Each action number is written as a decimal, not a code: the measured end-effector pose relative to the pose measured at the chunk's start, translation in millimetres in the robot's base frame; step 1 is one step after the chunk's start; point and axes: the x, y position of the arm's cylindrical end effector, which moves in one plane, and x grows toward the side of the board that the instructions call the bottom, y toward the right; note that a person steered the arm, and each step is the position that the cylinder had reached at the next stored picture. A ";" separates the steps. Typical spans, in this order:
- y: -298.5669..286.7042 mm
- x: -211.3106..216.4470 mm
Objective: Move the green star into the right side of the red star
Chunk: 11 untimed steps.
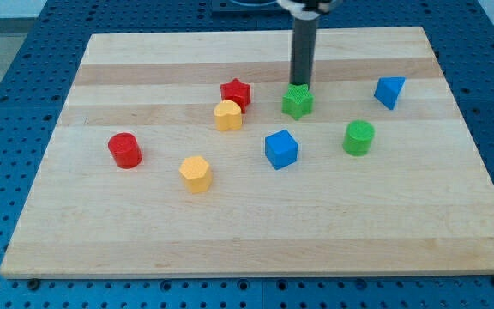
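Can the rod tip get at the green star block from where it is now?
Probably yes: my tip sits right at the green star block's top edge in the view, nothing between them. The red star block lies to its left with bare board between.

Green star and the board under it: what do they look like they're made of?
The green star-shaped block, just below my tip, looks like matte moulded plastic or painted wood: uniform colour, no glare. The light wooden board appears to be unvarnished wood: visible grain and plank seams.
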 end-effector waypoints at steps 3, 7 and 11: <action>79.3 30.9; -27.1 48.1; -29.0 14.9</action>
